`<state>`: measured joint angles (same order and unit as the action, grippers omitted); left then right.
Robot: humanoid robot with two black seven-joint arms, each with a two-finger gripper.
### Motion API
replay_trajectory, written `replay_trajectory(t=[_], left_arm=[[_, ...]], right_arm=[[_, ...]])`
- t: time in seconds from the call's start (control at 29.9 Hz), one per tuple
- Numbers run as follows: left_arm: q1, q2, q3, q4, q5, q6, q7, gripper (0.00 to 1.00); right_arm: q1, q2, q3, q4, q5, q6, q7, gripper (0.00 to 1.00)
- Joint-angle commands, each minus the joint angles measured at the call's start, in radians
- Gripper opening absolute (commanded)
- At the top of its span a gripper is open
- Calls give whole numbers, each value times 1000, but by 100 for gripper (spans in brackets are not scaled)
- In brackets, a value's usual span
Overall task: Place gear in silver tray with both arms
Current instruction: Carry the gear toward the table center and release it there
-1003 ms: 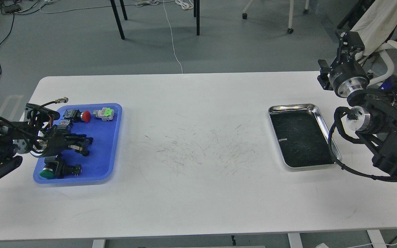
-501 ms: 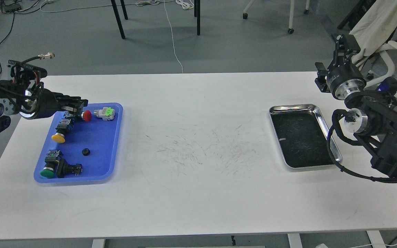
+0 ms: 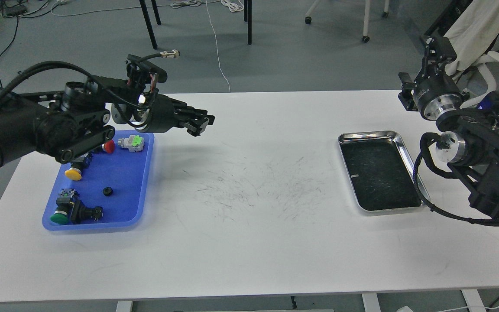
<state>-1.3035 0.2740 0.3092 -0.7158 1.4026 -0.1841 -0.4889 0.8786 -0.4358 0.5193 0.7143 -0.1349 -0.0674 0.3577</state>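
Over on the right side of the white tabletop (image 3: 249, 242) sits the silver tray (image 3: 406, 145), and so far it looks empty, just its dark scratched floor and shiny raised rim with one tiny pale fleck, so I'd say the drop-off hasn't happened. Left hand (image 3: 204, 122) hovers above the tabletop just past the blue tray (image 3: 128, 173), well apart from the silver one. Its fingers look pinched close together, but whether something small is between them, honestly can't tell, too dark. A small black ring-shaped part (image 3: 108, 190), maybe a gear, lies in the blue tray along with some push buttons. Right hand (image 3: 438, 47) is up off the far right edge, its fingers spread open and empty. My guess: most of the job is left.
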Motion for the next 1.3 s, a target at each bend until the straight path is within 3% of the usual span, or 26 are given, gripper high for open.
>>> replay_trajectory(t=[0.0, 0.2, 0.37, 0.6, 0.8, 0.94, 1.04, 1.27], left_arm=[[13, -103, 5, 36, -1, 0, 0, 2], [75, -274, 4, 146, -4, 2, 0, 2], [121, -274, 5, 249, -4, 2, 0, 2], [150, -274, -10, 294, -8, 6, 0, 2], [154, -274, -24, 269, -34, 55, 0, 2], [156, -274, -32, 202, -86, 84, 0, 2], [158, -274, -53, 132, -100, 153, 0, 2], [204, -274, -64, 32, -94, 192, 0, 2]], right_arm=[[6, -3, -1, -2, 0, 0, -2, 99], [6, -10, -2, -2, 0, 0, -3, 99], [6, -24, -4, -2, 0, 0, -5, 99], [6, -24, -11, -7, 0, 0, -5, 99], [11, -24, -36, -9, -2, 0, -5, 99], [11, -24, -38, -10, 0, 0, -5, 99], [11, -24, -38, -9, 0, 0, -5, 99], [10, -24, -51, -6, 0, 1, -5, 99]])
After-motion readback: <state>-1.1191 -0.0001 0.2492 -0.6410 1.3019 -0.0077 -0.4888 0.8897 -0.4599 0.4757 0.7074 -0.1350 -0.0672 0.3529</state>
